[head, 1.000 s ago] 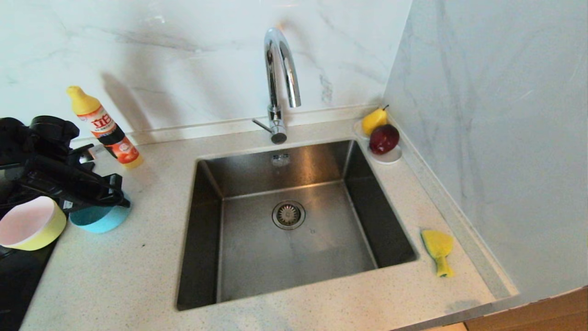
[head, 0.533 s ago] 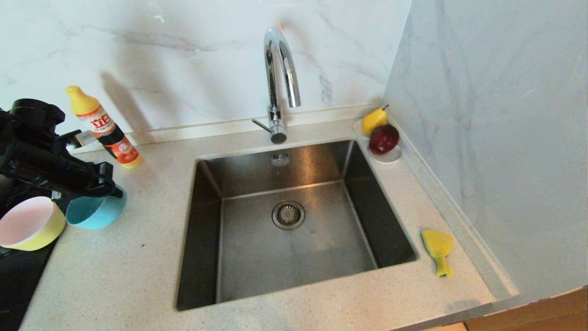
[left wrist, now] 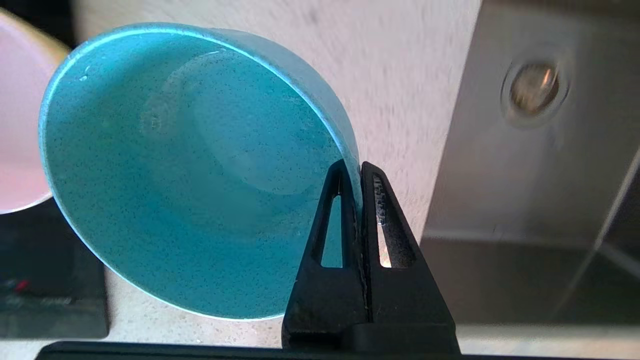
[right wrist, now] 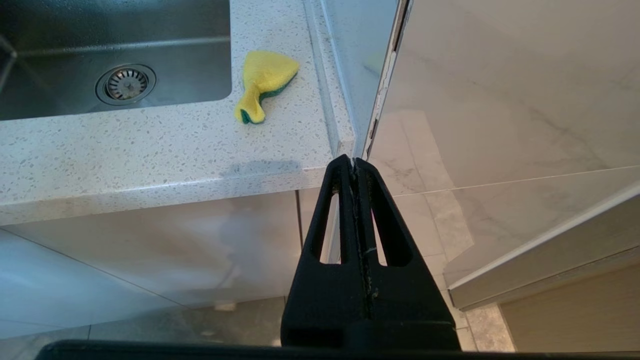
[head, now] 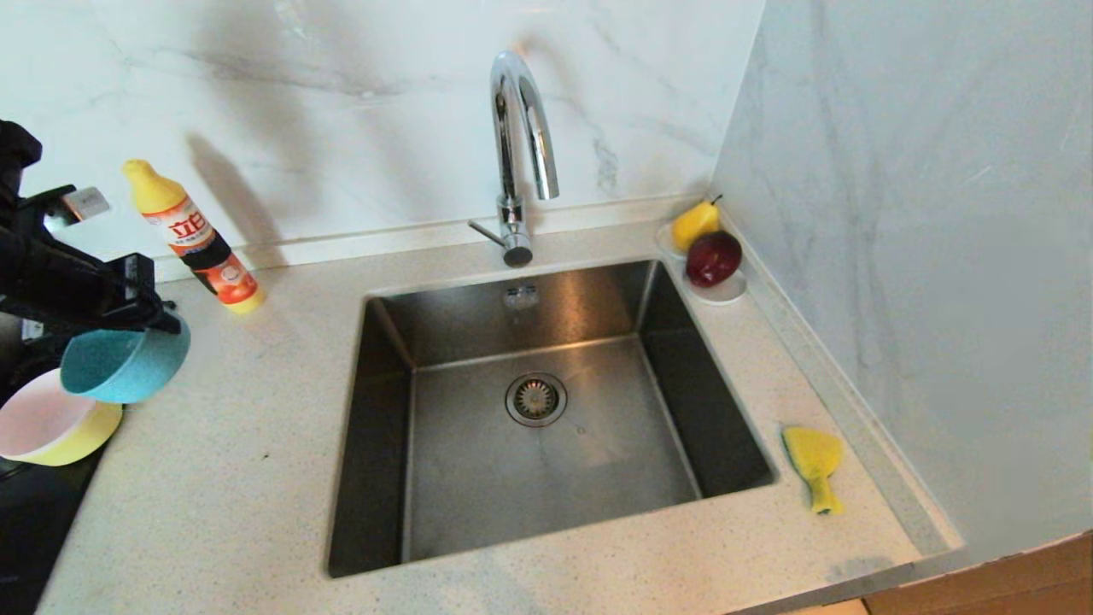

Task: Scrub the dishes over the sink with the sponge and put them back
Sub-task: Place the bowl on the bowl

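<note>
Blue bowl hangs tilted, rim pinched in left gripper.

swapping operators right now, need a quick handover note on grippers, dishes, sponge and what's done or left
Left gripper: shut on the blue bowl rim, bowl tilted and lifted off the counter, left of the sink.
Right gripper: shut, empty, parked above the counter edge.
Pink bowl with yellow outside sits at the far left.
Sponge lies on the counter right of the sink, untouched.
Done: blue bowl picked up.
Left: fetch the sponge, scrub both bowls over the sink, return them.
</note>
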You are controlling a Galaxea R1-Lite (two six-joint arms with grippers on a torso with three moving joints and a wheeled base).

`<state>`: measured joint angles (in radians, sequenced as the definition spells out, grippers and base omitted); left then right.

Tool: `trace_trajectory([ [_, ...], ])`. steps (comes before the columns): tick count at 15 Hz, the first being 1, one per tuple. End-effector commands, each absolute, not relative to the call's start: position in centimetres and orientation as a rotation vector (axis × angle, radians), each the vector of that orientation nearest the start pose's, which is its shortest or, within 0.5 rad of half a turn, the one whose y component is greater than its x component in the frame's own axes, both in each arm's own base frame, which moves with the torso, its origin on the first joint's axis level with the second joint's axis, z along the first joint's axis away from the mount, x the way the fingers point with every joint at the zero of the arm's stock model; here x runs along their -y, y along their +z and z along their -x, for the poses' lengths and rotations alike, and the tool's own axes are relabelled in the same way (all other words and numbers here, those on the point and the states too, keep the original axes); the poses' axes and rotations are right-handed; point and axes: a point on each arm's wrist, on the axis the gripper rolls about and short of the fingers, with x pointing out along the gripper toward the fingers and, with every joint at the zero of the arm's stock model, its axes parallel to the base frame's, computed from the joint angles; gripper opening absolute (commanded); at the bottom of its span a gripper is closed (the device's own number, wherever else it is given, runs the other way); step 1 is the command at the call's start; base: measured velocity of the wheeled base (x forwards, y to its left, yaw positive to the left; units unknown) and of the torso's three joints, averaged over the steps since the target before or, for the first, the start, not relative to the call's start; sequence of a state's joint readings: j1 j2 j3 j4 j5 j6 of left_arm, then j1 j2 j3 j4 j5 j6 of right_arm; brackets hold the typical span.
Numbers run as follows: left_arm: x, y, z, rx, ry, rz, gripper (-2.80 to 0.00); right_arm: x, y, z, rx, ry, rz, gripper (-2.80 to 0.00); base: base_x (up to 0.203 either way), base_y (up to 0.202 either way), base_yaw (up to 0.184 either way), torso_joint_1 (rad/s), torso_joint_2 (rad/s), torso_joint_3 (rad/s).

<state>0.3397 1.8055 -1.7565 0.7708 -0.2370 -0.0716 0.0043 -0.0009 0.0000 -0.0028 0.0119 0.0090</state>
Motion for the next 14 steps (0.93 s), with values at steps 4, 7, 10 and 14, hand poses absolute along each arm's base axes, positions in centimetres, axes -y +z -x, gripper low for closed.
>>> trace_trajectory([
  [4,-12.6,29.9,-28.6,-0.754,0.230,0.361,-2.80,0.0,7.6,2.3,0.004,0.017,-0.009,-2.80,0.000,0.000,0.000,0.000,0.00,0.000],
  [7,-15.2,29.2,-28.3,-0.758,0.305,0.402,-2.80,0.0,7.6,2.3,0.003,0.017,-0.009,-2.80,0.000,0.000,0.000,0.000,0.00,0.000],
  [10,-18.3,27.8,-28.2,-0.773,0.377,0.450,-2.80,0.0,7.6,2.3,0.004,0.017,-0.009,-2.80,0.000,0.000,0.000,0.000,0.00,0.000],
  [14,-20.9,26.1,-28.6,-0.800,0.420,0.489,-2.80,0.0,7.6,2.3,0.003,0.017,-0.009,-2.80,0.000,0.000,0.000,0.000,0.00,0.000],
])
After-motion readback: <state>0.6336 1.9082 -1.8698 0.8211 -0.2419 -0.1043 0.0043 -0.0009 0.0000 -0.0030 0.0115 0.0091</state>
